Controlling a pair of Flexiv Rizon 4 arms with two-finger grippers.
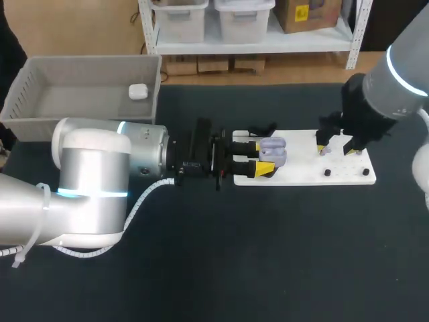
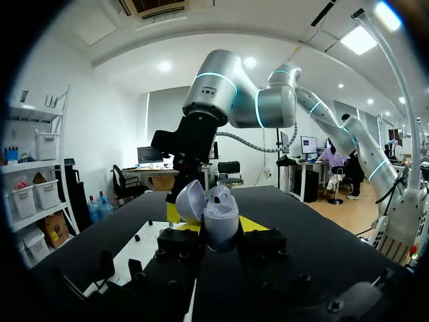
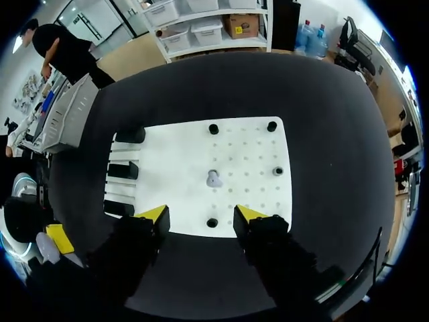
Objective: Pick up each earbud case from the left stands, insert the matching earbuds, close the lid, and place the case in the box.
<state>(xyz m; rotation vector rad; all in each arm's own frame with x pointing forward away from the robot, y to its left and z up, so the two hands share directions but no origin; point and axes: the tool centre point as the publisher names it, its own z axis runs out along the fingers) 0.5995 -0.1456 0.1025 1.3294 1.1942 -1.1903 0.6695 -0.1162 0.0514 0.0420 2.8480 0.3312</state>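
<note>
the left gripper (image 1: pixel 262 159) clamps a pale lilac clamshell earbud case (image 1: pixel 273 149), lid up, over the left end of the flat white perforated board (image 1: pixel 301 176), by the black stands (image 3: pixel 125 170); the right gripper (image 3: pixel 201 215) hangs with its yellow fingers spread wide over a small lilac earbud (image 3: pixel 213 178) sitting alone mid-board among short black pegs (image 3: pixel 212 223). a white rounded earbud case (image 1: pixel 137 92) already lies in the pale grey plastic box (image 1: pixel 80 67) at the table's far left. the step in hand looks to be fetching the earbud for the open case. done well, the right gripper would centre over the bud, which sits slightly ahead of the fingers, descend straight, and pinch its body lightly so the small, smooth piece does not squirt out; the peg between the fingers wants clearance. the left arm should hold the case level and steady, lid clear, so the bud can be lowered into its matching well
</note>
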